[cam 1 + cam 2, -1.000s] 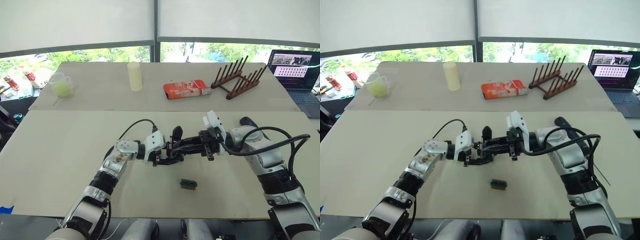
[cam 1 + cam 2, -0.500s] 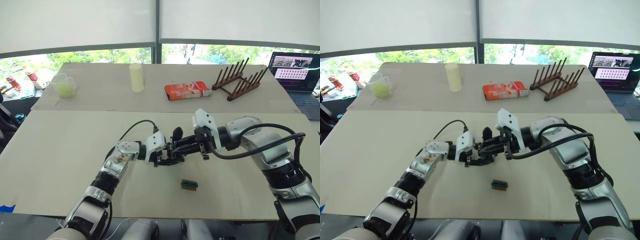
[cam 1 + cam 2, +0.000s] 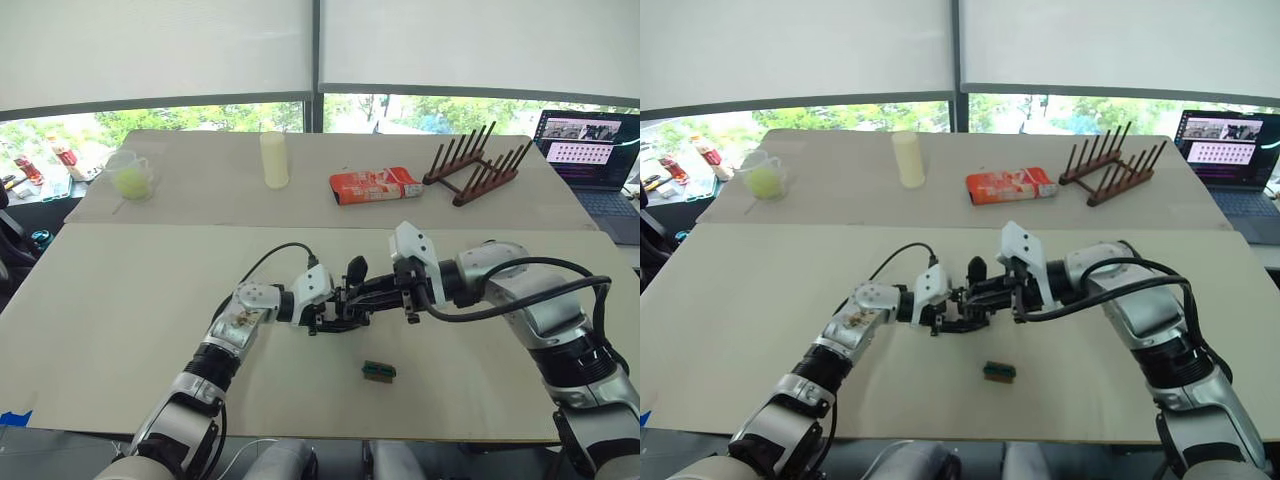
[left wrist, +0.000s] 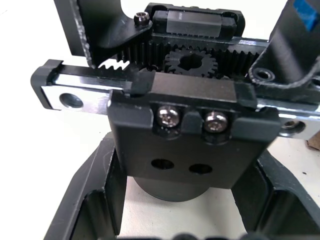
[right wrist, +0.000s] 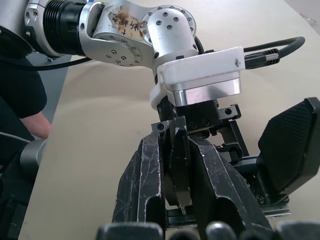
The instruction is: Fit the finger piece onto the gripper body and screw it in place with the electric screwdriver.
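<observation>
My left tool (image 3: 322,312) clamps the gripper body (image 4: 192,125) just above the surface (image 3: 120,300). My right tool (image 5: 181,210), closed on the finger piece (image 5: 179,175), has turned a little in place and is lining it up against the body.

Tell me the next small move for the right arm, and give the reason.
Probably ease the finger piece a little further down onto the gripper body until it seats. The right gripper is shut on the piece directly above the body, which the left gripper holds steady on the table, and two holes on the body's face look open.
</observation>
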{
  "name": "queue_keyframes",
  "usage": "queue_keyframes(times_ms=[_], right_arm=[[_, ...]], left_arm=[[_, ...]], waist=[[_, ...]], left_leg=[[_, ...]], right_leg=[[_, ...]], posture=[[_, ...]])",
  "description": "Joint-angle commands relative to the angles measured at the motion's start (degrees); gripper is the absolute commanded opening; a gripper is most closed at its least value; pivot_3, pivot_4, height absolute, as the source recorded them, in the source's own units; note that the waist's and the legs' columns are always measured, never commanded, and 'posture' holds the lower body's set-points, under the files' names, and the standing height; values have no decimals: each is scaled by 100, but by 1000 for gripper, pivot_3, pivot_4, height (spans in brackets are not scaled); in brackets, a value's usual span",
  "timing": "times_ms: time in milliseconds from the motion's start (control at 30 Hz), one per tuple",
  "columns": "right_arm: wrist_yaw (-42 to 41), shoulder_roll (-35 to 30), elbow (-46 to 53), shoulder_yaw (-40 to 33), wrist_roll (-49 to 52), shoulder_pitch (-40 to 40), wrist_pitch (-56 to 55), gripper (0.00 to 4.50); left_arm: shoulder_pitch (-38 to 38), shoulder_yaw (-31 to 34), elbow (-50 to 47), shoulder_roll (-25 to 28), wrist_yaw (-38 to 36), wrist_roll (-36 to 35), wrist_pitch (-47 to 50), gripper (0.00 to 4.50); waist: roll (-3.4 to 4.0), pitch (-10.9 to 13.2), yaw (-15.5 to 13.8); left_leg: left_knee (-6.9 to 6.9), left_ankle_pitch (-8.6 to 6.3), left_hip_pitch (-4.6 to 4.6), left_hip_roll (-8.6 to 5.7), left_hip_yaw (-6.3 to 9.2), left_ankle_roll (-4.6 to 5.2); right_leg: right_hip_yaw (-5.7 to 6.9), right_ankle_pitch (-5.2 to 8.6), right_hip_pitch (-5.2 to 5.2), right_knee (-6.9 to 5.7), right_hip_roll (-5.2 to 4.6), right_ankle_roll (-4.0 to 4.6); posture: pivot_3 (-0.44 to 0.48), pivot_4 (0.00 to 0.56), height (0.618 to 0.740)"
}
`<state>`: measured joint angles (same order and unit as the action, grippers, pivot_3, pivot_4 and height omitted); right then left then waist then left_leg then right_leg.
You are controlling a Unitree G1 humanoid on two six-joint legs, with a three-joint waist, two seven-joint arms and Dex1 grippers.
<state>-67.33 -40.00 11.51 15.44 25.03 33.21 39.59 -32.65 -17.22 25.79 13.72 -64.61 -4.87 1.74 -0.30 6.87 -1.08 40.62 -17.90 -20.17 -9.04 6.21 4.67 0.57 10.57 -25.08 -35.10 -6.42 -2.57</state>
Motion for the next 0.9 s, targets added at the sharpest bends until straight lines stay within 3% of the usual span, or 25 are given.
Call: queue_keyframes(times_ms=[33,333,733,900], right_arm=[[204,-217,-602,782,-591,-396,662,317],[-72,-243,-951,1098,-881,-97,207,317],[-52,-272,-703,969,-714,-211,404,317],[213,32,-748,556,-721,-130,-257,317]], left_arm=[[-262,272,-197,-55,30,-282,-58,2306],[-247,258,-223,-34,14,-258,-103,2306],[-246,253,-194,-23,-3,-249,-131,2306],[-277,245,-153,-43,-4,-237,-147,2306]], waist=[[-1,-1,-5],[-1,-1,2],[-1,-1,-3],[-2,-1,0]], left_leg=[[0,0,0,0,0,0],[0,-1,0,1,1,0],[0,-2,0,1,1,-1],[0,-2,0,2,2,-1]], right_leg=[[0,0,0,0,0,0],[-1,0,0,2,0,0],[-1,0,-1,3,0,0],[-2,0,0,4,0,0]], posture=[[0,150,740],[0,150,740],[0,150,740],[0,150,740]])
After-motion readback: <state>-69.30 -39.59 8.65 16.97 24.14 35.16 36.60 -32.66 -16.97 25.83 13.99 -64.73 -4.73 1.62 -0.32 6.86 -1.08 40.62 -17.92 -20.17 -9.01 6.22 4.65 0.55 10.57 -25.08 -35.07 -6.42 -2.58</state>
